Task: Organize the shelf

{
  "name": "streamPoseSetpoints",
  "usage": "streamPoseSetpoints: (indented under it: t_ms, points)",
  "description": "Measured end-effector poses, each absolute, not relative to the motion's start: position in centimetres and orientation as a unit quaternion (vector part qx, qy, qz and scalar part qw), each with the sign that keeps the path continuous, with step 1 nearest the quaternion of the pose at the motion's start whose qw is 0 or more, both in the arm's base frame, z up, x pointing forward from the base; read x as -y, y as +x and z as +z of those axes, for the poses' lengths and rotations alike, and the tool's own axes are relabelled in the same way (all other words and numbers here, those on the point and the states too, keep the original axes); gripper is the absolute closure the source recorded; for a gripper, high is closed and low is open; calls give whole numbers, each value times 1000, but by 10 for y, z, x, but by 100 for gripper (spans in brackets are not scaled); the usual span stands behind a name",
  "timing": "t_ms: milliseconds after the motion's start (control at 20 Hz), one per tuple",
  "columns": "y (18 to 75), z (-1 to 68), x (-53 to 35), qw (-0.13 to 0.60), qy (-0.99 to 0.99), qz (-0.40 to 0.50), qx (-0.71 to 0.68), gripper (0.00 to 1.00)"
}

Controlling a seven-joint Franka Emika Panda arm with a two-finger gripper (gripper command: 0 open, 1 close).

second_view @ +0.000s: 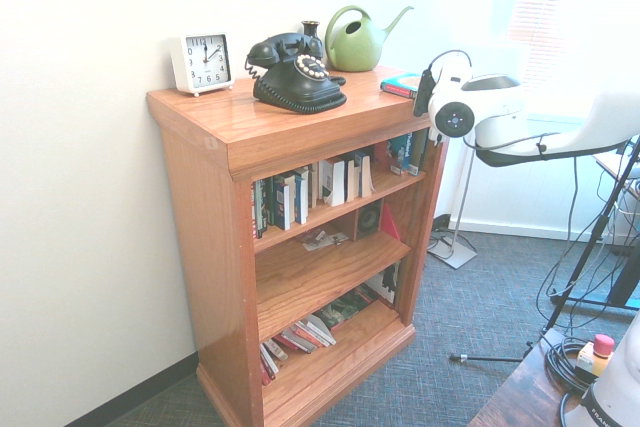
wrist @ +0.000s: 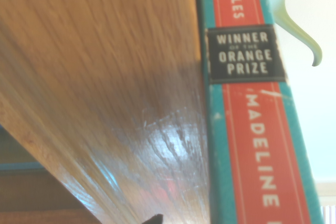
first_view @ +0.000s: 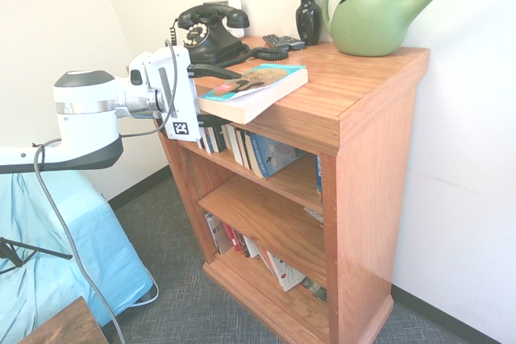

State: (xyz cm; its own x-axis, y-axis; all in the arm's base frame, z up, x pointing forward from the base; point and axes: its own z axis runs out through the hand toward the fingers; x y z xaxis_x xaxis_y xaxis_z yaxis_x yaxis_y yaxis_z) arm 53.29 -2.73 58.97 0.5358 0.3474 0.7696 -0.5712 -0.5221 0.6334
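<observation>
We have the gripper [first_view: 214, 96] at the front edge of the bookcase [first_view: 375, 167], fingers spread wide, one above the other. Upper finger is over the near end of the paperback [first_view: 254, 93], lower one is down below the level of the top. No clamp on the book; we can't tell whether either finger touches it.

Paperback lies flat on the bookcase top near the front edge. Wrist view gives us its spine, teal and red, with a black "Winner of the Orange Prize" block.

Also up top: black rotary phone [second_view: 299, 74], white square clock [second_view: 202, 63] beside it, remotes [first_view: 284, 42], dark vase [first_view: 308, 16], green watering can [first_view: 372, 18].

Bookcase stands on the carpet against the wall, three tiers. Upper tier has a row of upright books [second_view: 290, 197], plus more at the other end. Middle tier has a few flat items [second_view: 322, 238]. Bottom tier has leaning books [second_view: 300, 335]. Arm reaches in from the open front side.
</observation>
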Motion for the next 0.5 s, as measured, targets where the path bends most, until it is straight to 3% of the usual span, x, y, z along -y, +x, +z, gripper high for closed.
streamPoseSetpoints:
  t_ms: [500]
  points:
    - [537,591,28,483,730,477,78,100]
